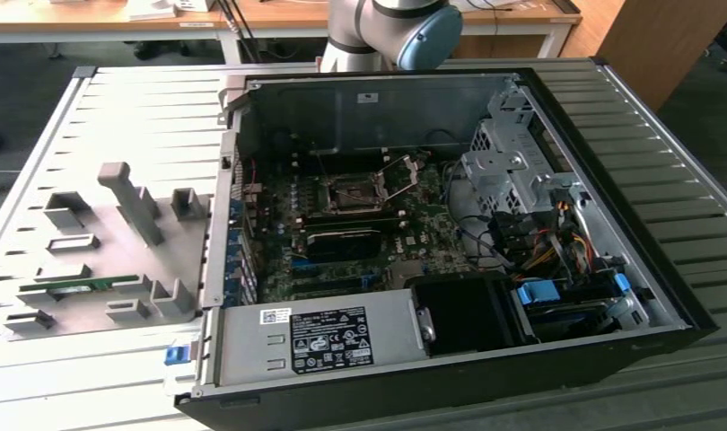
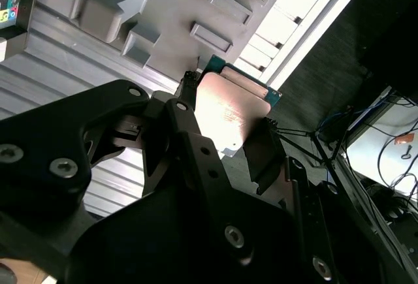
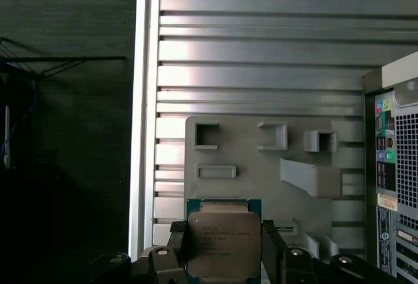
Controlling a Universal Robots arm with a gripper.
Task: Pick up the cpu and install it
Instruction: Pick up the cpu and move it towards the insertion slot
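First wrist view | black pincer (image 3: 223, 252) grips flat square cpu (image 3: 221, 238) | shiny silver top, green rim

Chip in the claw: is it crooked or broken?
Nothing stands out. The chip sits straight in the claw, gripped on two sides, and its shiny top shows no cracks or bends.

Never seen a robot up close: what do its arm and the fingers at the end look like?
The arm is a smooth silver-grey tube with a rounded light-blue cap at its joint. The gripper is matte black: angular linked plates dotted with round silver screw heads, ending in two black fingers.
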